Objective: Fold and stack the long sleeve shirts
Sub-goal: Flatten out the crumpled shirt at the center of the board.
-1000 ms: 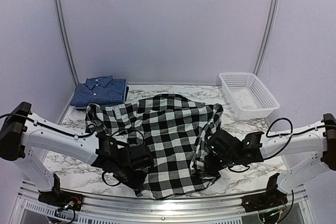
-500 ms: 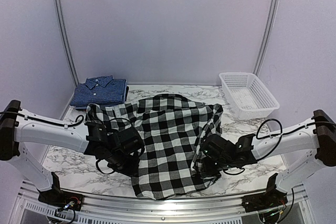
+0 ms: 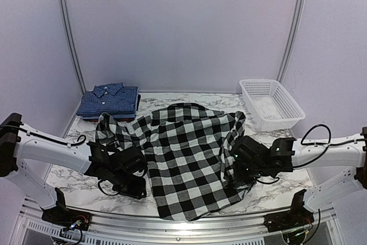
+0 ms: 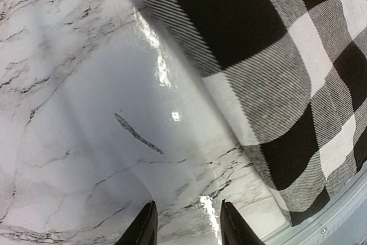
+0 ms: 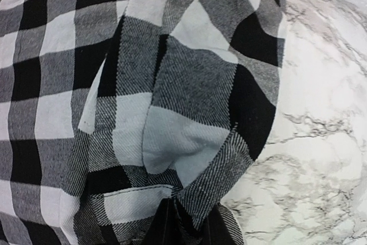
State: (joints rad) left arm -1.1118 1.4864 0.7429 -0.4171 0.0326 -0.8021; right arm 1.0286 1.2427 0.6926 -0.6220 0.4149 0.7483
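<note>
The black-and-white checked shirt (image 3: 189,159) lies spread open on the marble table, collar away from me. A dark blue shirt (image 3: 109,100) lies folded at the back left. My left gripper (image 3: 136,186) is open and empty, just off the checked shirt's left edge. In the left wrist view the gripper (image 4: 186,228) has bare marble between its fingers, and the shirt (image 4: 275,55) lies to the upper right. My right gripper (image 3: 236,175) is shut on the shirt's folded right edge. In the right wrist view the gripper (image 5: 189,222) pinches a bunch of the checked cloth (image 5: 172,84).
A white mesh basket (image 3: 269,104) stands at the back right. The marble table (image 3: 275,196) shows bare to the right of the shirt and at the front left. The metal front rail (image 3: 172,228) runs along the near edge.
My left gripper has come off the shirt's lower left edge and moved left onto bare marble. My right gripper has moved right with the cloth, and the shirt's hem has shifted right.
</note>
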